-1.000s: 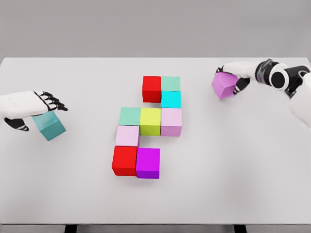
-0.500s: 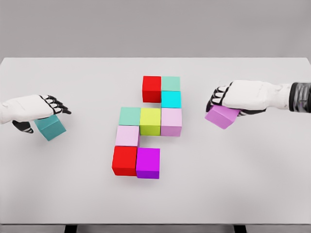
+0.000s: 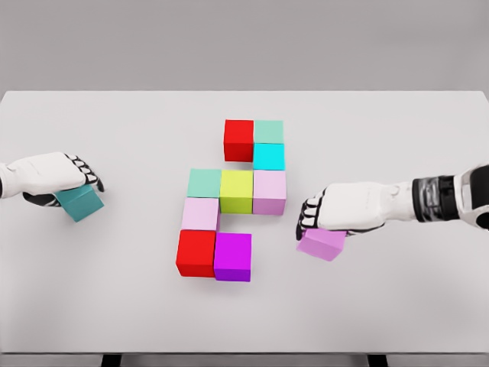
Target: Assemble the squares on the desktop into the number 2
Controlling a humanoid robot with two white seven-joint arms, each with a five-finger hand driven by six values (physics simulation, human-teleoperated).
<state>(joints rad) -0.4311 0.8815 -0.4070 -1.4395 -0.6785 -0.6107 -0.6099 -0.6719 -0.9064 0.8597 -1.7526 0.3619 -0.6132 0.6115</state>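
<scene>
Several coloured cubes form a stepped figure in the middle of the white table (image 3: 244, 321): a red cube (image 3: 238, 140) and a mint cube (image 3: 269, 131) on top, a cyan cube (image 3: 269, 157) below, then a green cube (image 3: 204, 183), a yellow cube (image 3: 237, 191) and a pink cube (image 3: 270, 192), a pale pink cube (image 3: 200, 215), and a red cube (image 3: 196, 253) beside a magenta cube (image 3: 233, 257). My right hand (image 3: 317, 218) is shut on a violet cube (image 3: 322, 244), right of the magenta one. My left hand (image 3: 72, 177) is shut on a teal cube (image 3: 80, 202) at the far left.
My right hand has carried the violet cube from the far right corner down and leftward, close to the figure's bottom row. My left hand has closed down over the teal cube.
</scene>
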